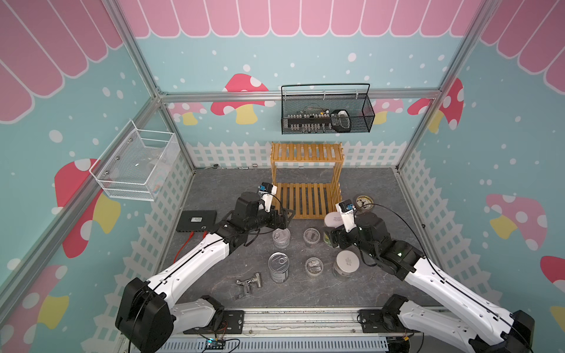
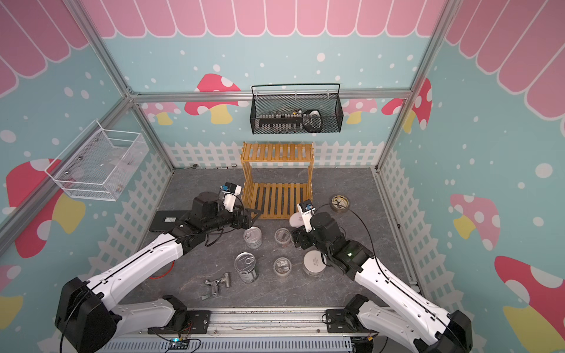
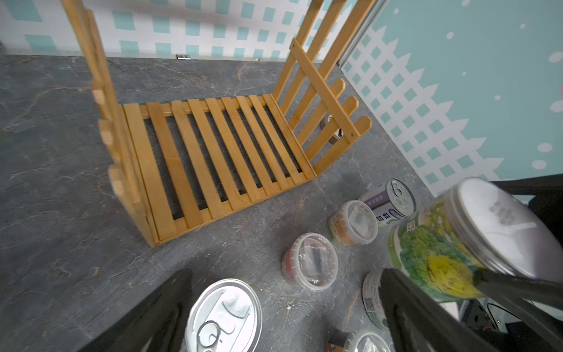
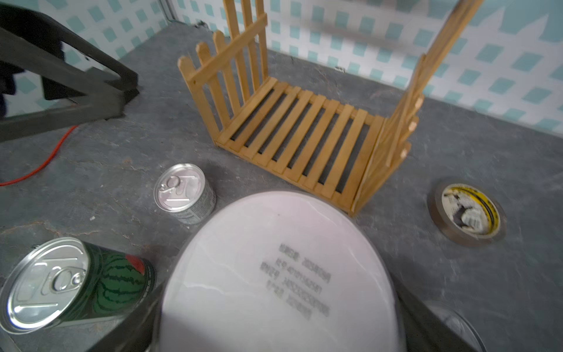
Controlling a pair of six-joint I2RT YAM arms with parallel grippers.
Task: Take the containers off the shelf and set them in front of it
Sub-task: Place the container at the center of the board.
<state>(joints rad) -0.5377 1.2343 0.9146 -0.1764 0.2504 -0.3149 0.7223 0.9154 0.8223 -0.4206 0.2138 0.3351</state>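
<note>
White-lidded jar [image 4: 274,274] clamped between right jaws; left jaws apart over tin can [image 3: 224,317].

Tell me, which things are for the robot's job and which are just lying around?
Job: bamboo shelf, tin cans, clear plastic jars, white-lidded jars.
Lying about: tape roll, metal faucet piece, black box, black wire basket, white mesh basket.

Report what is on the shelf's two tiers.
Nothing. The shelf has bare slats on its upper tier in both top views; its lower tier is bare in both wrist views. The table beneath shows only through gaps.
</note>
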